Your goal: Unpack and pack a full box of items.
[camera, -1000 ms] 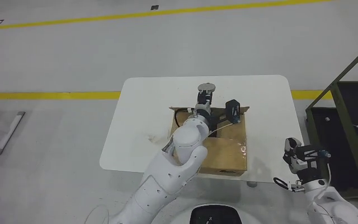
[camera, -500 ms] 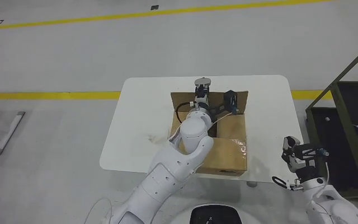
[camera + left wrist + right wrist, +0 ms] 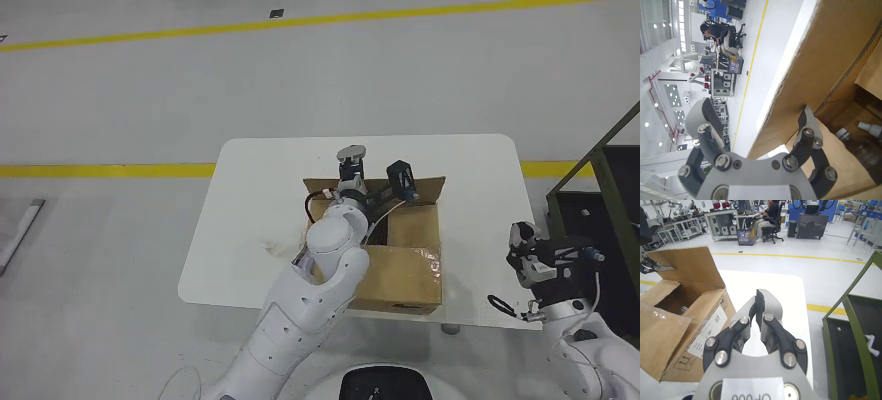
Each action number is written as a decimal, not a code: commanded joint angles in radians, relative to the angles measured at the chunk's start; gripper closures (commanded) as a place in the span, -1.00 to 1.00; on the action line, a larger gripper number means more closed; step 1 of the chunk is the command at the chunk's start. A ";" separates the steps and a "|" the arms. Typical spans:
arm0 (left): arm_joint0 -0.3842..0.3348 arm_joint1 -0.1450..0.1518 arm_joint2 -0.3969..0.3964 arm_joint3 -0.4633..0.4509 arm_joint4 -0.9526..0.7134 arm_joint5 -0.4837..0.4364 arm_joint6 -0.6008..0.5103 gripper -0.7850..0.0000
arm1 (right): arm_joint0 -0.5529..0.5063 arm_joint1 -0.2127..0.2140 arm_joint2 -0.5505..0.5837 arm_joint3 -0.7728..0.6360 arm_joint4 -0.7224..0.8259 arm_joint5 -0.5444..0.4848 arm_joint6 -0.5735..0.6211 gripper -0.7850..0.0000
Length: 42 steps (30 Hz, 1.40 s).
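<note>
An open cardboard box (image 3: 405,262) stands on the white table (image 3: 250,220). Its far flap (image 3: 425,188) is raised. My left gripper (image 3: 350,160) is open at the left end of that flap. In the left wrist view the left gripper (image 3: 755,106) straddles the flap (image 3: 819,66), one finger against its inner face and the other outside. Small capped bottles (image 3: 863,130) lie inside the box. From the right wrist view one of the left fingers (image 3: 664,268) touches the flap (image 3: 685,264). My right gripper (image 3: 530,262) (image 3: 758,306) is shut and holds nothing, off the box's right side.
An olive-green metal rack (image 3: 600,200) (image 3: 855,317) stands just past the table's right edge. The box's near flap (image 3: 660,323) carries clear tape and partly covers the opening. Bare table (image 3: 768,283) lies between the box and the rack.
My left gripper has slid leftward along the far flap, and the flap now stands more upright. The right gripper has risen a little.
</note>
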 commanded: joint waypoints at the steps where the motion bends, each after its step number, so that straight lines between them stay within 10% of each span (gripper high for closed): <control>1: 0.027 0.005 -0.022 -0.031 -0.004 -0.013 -0.004 -1.00 | 0.029 0.002 -0.009 0.012 -0.013 -0.022 0.020 1.00; 28: 0.076 0.006 -0.106 -0.092 0.025 -0.001 0.019 -1.00 | 0.539 0.003 -0.254 0.344 -0.134 -0.243 0.305 1.00; 42: 0.302 0.019 -0.232 -0.385 -0.163 0.013 0.027 -1.00 | 0.683 -0.014 -0.299 0.526 0.068 -0.212 0.370 1.00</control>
